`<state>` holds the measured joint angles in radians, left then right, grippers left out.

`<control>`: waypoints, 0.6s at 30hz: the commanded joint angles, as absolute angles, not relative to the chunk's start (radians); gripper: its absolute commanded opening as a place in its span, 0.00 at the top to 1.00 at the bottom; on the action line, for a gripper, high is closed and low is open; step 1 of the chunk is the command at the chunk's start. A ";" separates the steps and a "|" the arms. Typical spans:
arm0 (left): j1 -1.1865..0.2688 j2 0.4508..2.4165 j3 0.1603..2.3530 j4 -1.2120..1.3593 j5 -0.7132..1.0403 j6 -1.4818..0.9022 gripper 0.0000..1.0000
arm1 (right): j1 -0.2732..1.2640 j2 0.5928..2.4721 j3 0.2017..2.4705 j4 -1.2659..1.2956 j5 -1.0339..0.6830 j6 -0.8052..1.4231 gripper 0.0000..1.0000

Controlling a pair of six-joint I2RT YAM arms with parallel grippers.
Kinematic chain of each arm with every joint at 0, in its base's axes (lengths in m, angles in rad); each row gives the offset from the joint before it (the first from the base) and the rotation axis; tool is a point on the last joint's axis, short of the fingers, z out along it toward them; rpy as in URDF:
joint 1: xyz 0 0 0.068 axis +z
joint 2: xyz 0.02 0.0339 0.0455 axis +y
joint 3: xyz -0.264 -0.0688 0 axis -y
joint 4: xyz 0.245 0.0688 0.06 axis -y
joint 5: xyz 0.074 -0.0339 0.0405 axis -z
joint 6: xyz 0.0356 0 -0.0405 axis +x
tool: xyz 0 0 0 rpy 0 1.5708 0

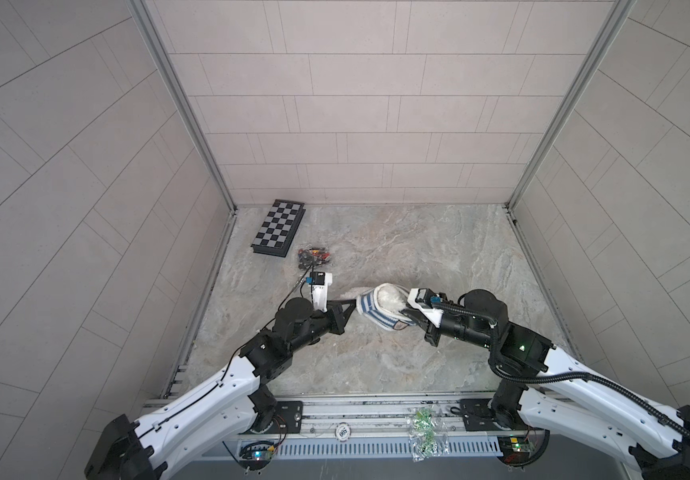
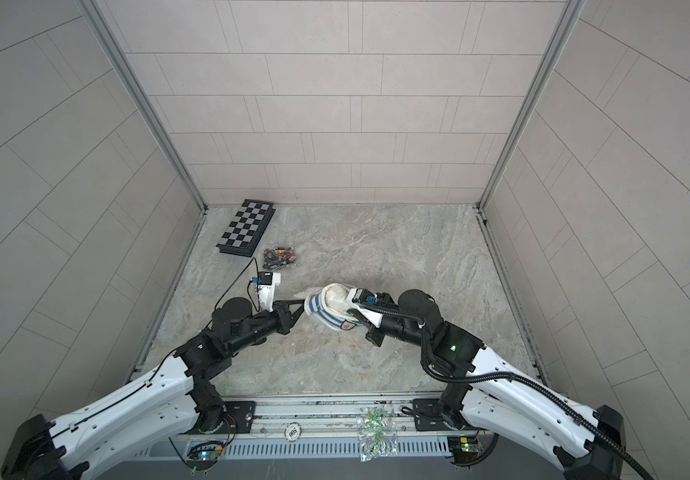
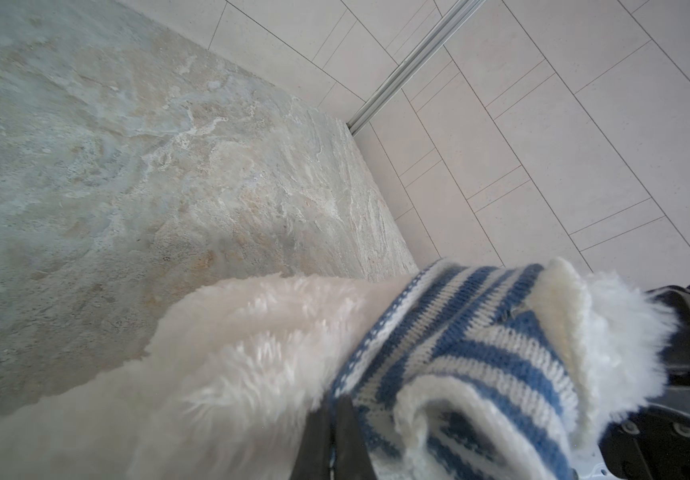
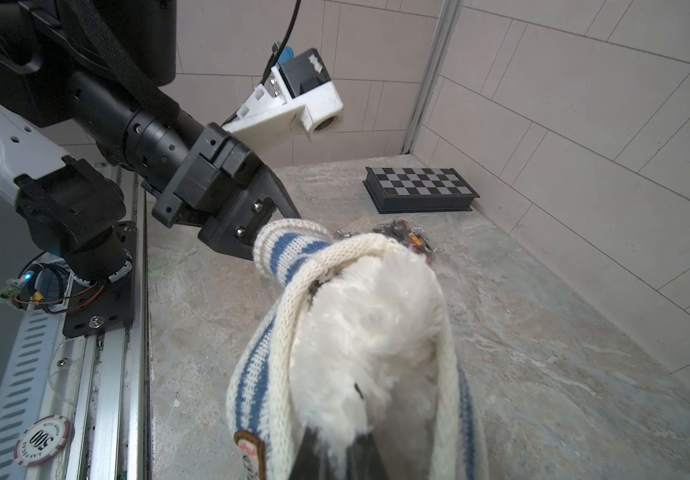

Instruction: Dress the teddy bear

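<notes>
Behind both grippers, on the near rail, a poker chip (image 1: pixel 342 432) and a bag of green parts (image 1: pixel 424 432) are being seen lying. The teddy bear (image 4: pixel 368 340) is being held between the two sets of fingers, half wrapped in the striped shirt (image 3: pixel 480 353). The left gripper (image 3: pixel 332 415) is being pressed shut on the shirt's knitted edge, with fur just beside its tips. The right gripper (image 4: pixel 341 453) is being held narrow at the shirt's opening, against the bear's fur. A white sliver is being pinched there; whether it is fur or knit cannot be told. Beyond the left fingers, well apart from them, a pile of small pieces (image 1: pixel 314 255) and a chessboard (image 1: pixel 278 228) are being seen.
</notes>
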<state>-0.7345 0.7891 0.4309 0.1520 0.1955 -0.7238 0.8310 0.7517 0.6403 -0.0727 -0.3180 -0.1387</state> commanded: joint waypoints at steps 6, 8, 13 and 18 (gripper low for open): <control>-0.734 0.791 0.456 0.111 0.169 -0.634 0.95 | 0.842 0.773 0.727 0.069 -0.218 0.020 1.00; -0.748 0.778 0.473 0.131 0.178 -0.616 0.88 | 0.842 0.825 0.792 0.015 -0.144 0.117 1.00; -0.773 0.691 0.457 0.179 0.141 -0.596 0.72 | 0.848 0.888 0.873 -0.035 -0.048 0.298 1.00; -0.814 0.601 0.396 0.255 0.133 -0.591 0.54 | 0.854 0.906 0.897 -0.058 0.038 0.462 1.00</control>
<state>-0.7895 0.6308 0.4248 0.1932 0.1459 -0.6140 0.8463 0.9035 0.8696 -0.0788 -0.0509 0.3038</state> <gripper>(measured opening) 0.446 0.078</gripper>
